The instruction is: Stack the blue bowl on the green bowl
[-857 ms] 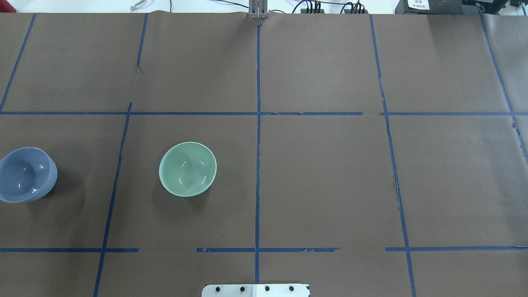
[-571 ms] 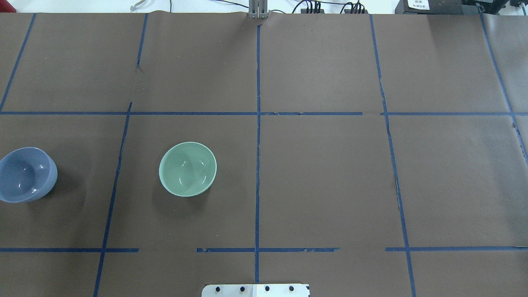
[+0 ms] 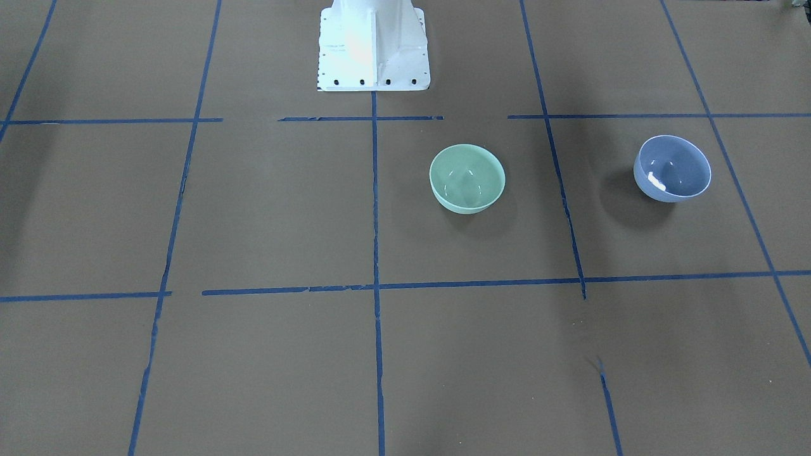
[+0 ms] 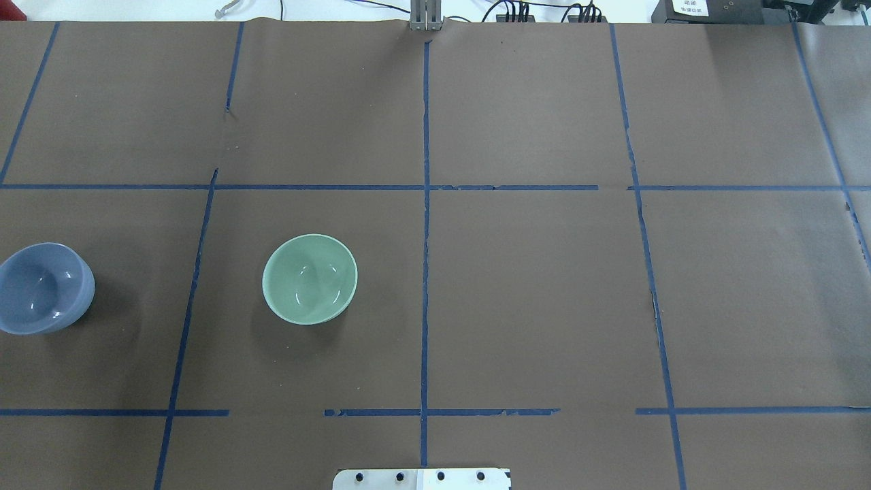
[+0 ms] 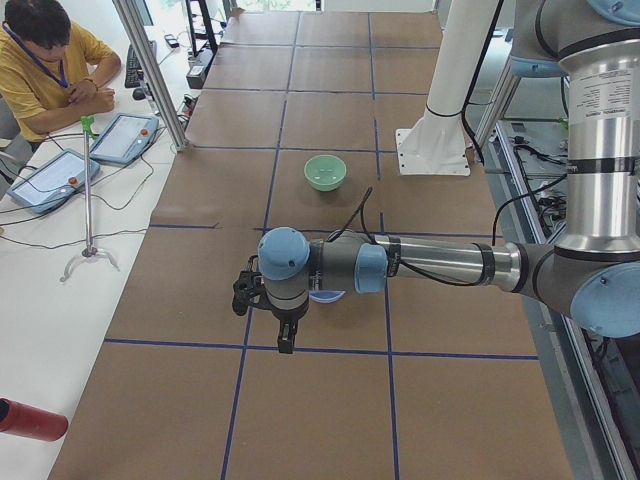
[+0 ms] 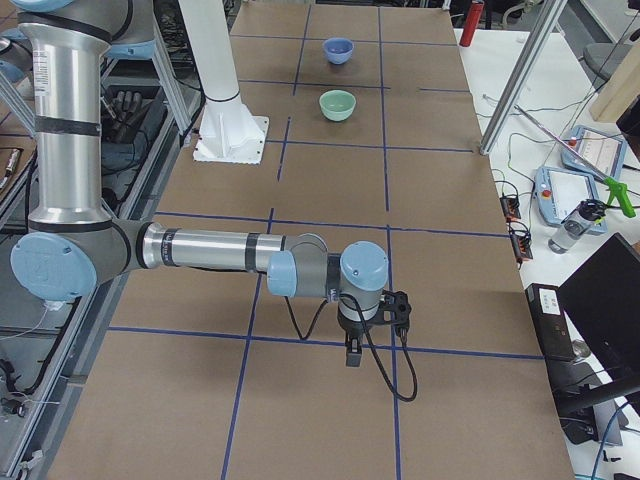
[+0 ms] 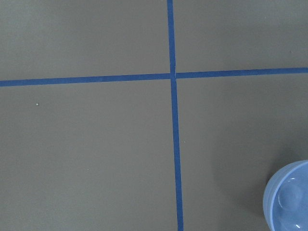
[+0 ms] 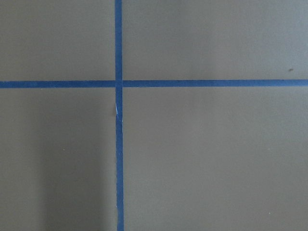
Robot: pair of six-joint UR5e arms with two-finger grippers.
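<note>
exterior left, left jaws over paper beside blue bowl, opening unclear

green bowl: pale mint, glossy, plain. Sits upright on the worktop, mouth up, light glints on the inner wall. Place: a short way out in front of the robot base, offset to the robot's left of it.

blue bowl: periwinkle, glossy, thin pale rim, about the same size as the green one. Also upright, mouth up, bright glare patch inside (front-facing view). Place: about as far out from the robot base as the green bowl, but much further to the robot's left. The two are well apart, not stacked. Overhead view clips its left edge.
</note>
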